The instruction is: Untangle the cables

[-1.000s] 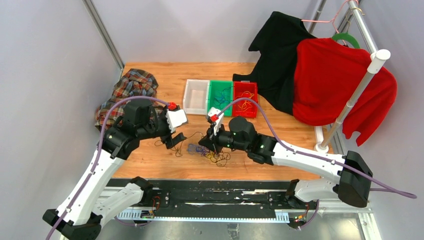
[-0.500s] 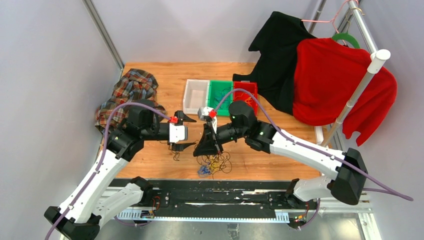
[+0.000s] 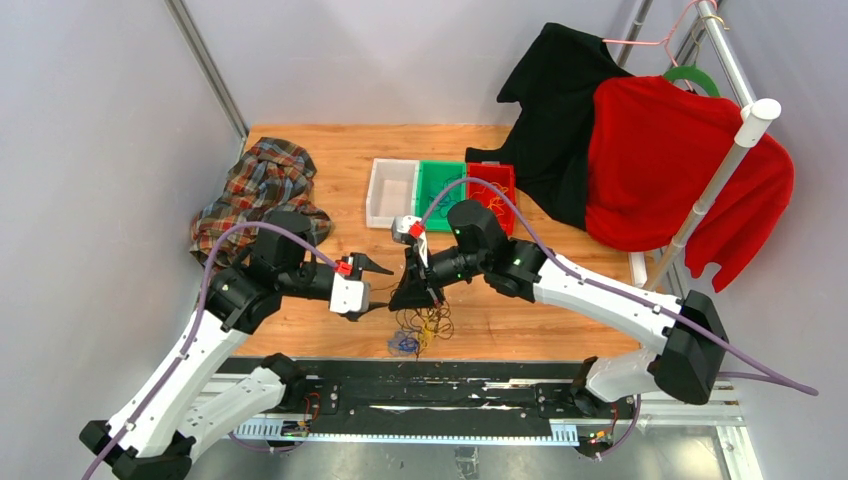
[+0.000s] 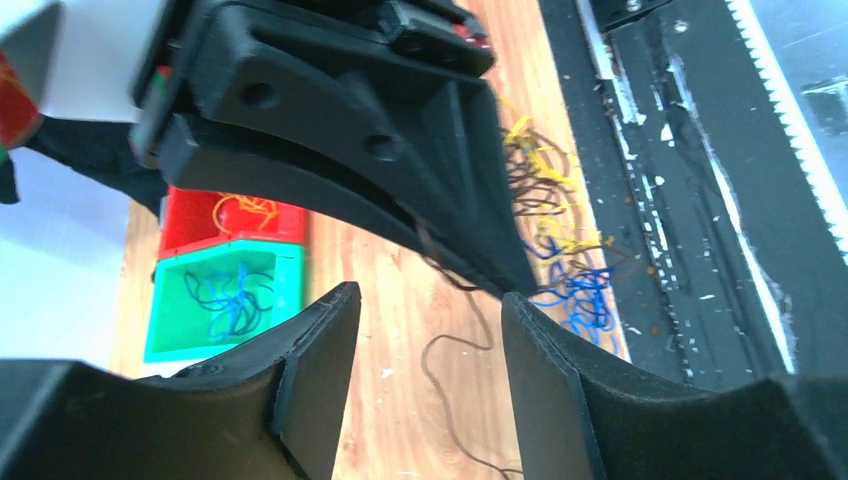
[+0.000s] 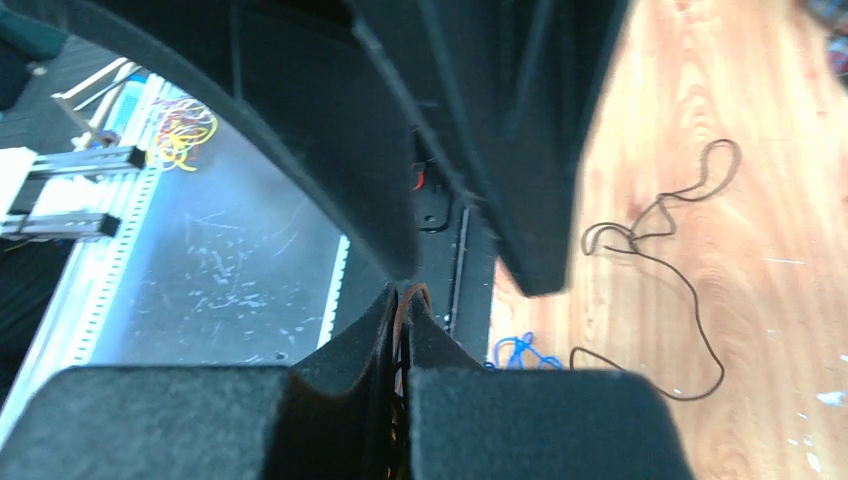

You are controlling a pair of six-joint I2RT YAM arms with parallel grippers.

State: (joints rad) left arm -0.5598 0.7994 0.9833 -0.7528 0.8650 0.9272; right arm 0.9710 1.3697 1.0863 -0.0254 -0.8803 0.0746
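Note:
The cables (image 3: 422, 325), a tangle of blue, yellow and dark brown wires, hang from my right gripper (image 3: 412, 298) above the table's near edge. That gripper (image 5: 404, 298) is shut on a brown-orange strand. In the left wrist view the tangle (image 4: 560, 230) dangles behind the right gripper's fingers (image 4: 350, 150). My left gripper (image 3: 385, 287) faces it from the left, jaws apart. Its gap (image 4: 425, 300) frames a dark strand (image 4: 440, 350), not pinched. One loose dark cable (image 5: 650, 230) lies on the wood.
At the back stand a white bin (image 3: 392, 190), a green bin (image 3: 440, 185) with blue wires and a red bin (image 3: 490, 190) with yellow wires. A plaid shirt (image 3: 255, 185) lies back left. A garment rack (image 3: 700, 200) stands right. A black rail (image 3: 430, 385) runs along the near edge.
My right gripper has lifted the tangle off the table and drawn it toward the near edge. My left gripper has swung to face it, and its jaws have narrowed.

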